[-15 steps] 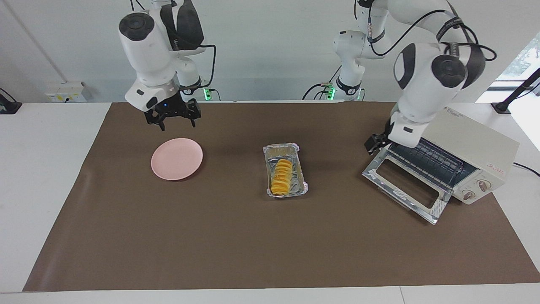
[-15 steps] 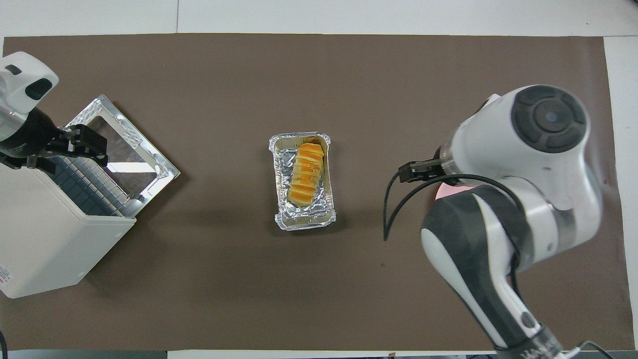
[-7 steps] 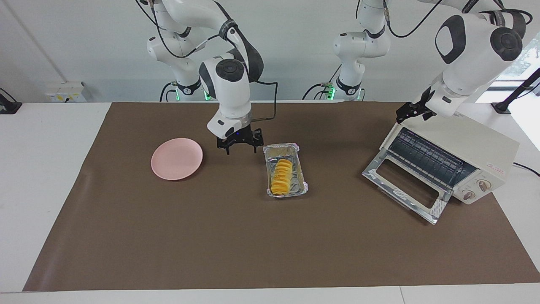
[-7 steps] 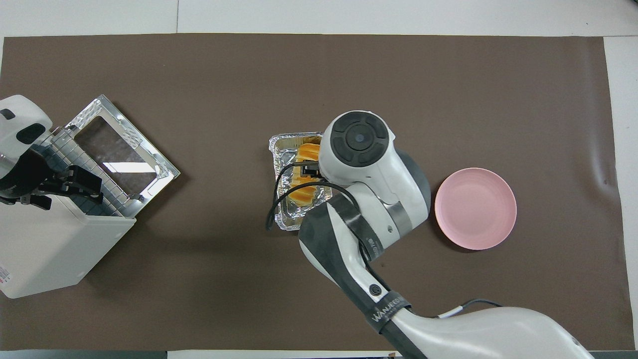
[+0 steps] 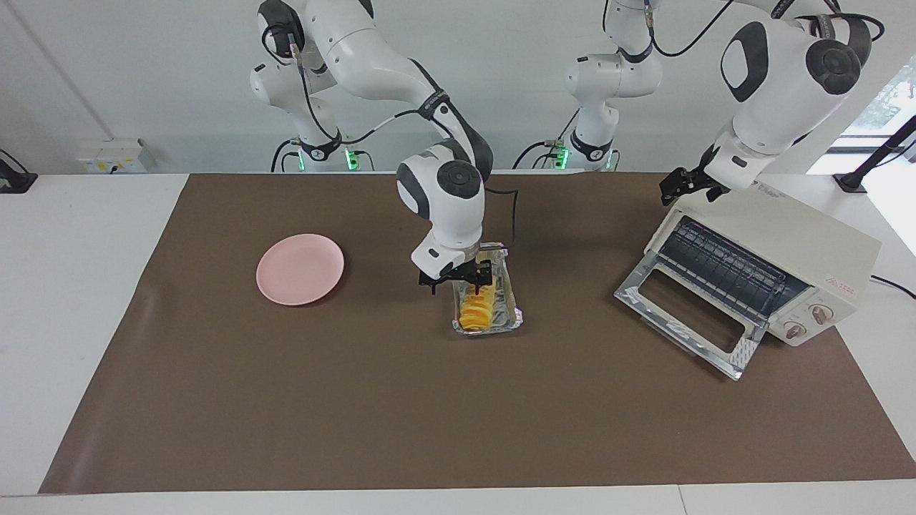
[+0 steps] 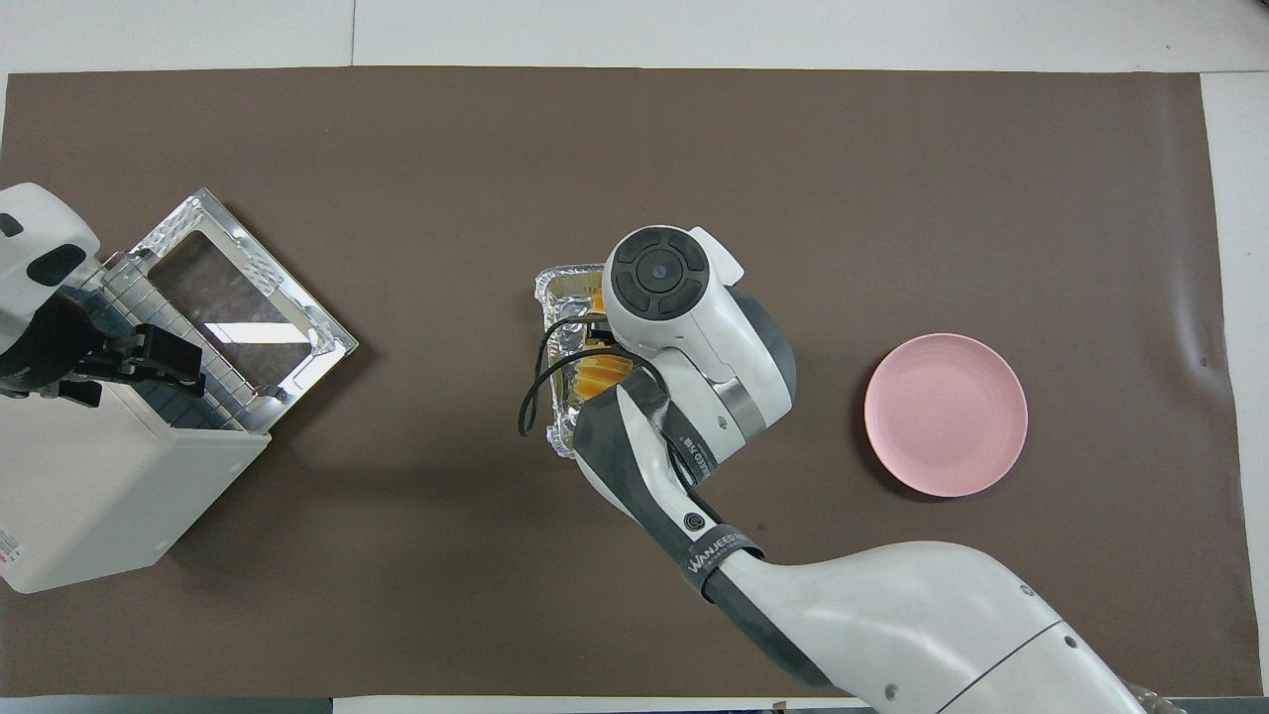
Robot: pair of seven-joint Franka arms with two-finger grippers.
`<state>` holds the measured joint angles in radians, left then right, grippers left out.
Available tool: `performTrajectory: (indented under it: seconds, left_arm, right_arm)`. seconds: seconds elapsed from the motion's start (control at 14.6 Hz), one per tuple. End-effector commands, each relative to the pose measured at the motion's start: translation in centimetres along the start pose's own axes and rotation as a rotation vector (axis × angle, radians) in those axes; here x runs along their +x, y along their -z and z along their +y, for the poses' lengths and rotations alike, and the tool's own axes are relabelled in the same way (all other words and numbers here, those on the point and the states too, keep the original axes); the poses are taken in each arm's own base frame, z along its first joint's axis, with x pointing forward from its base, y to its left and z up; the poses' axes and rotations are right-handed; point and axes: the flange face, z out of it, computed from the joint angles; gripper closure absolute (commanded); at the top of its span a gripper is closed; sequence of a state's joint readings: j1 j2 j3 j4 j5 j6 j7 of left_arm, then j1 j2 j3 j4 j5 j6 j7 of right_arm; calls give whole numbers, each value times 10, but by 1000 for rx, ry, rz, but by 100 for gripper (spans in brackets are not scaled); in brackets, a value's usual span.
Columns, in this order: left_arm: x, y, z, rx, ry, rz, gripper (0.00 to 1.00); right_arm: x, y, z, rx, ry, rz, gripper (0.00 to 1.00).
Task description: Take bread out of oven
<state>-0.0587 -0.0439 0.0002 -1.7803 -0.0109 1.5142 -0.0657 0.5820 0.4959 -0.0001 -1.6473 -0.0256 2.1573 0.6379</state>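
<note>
Bread [image 5: 476, 306]: in foil tray [image 5: 512, 317] mid-table, out of oven [image 5: 776, 268]. Right gripper [image 5: 458, 278]: jaws spread, above tray's plate-side rim, nothing grasped. Left gripper [image 5: 688, 187]: spread, over oven top, waiting. Risk: fingers catching tray wall, dragging foil along with loaf. Plate [image 5: 300, 269]: nearby.

Crinkled shiny foil tray [image 5: 514, 315]; smooth matt pink plate [image 5: 300, 269]; matt brown table cover [image 5: 429, 415]; glossy glass-and-metal oven [image 5: 787, 250] door.
</note>
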Motion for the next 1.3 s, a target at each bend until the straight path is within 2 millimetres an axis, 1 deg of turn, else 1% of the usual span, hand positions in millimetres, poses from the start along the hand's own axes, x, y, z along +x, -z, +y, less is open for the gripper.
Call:
performTrajectory:
  seconds: [0.0,0.07,0.14,0.21,0.27,0.34,0.41,0.48,0.55,0.69,0.96,1.03,1.1,1.23]
  left_arm:
    - [-2,15,-3,16,-12,16,0]
    - [-7,24,-4,16,-12,18,0]
    - [-13,42,-3,20,-14,18,0]
    - [-17,54,1,20,-21,19,0]
    - [-16,52,4,17,-27,27,0]
    - [-14,45,5,18,-33,36,0]
    - [-13,39,5,18,-35,41,0]
    - [-13,39,8,19,-40,41,0]
    - [-14,39,9,20,-43,41,0]
    - [-14,47,9,13,-41,48,0]
    - [-16,44,6,12,-31,40,0]
    - [-16,45,9,13,-35,42,0]
    - [-16,46,8,12,-34,48,0]
    - [-16,49,5,11,-26,56,0]
  right_arm:
    - [-6,-12,10,7,20,28,2]
    - [-7,-15,12,9,21,31,9]
    - [-8,-18,13,9,29,32,19]
    - [-9,-18,14,12,34,36,45]
    - [-9,-18,14,12,34,36,81]
    - [-9,-18,14,13,30,35,100]
    - [-8,-18,14,12,28,36,100]
    - [-8,-16,13,13,28,37,100]
    - [-8,-16,13,14,27,37,100]
    - [-4,-12,13,18,26,43,100]
    - [1,-8,17,17,17,41,100]
    - [3,-3,17,16,17,39,100]
    - [8,8,17,10,12,28,100]
    - [29,39,25,6,-16,9,100]
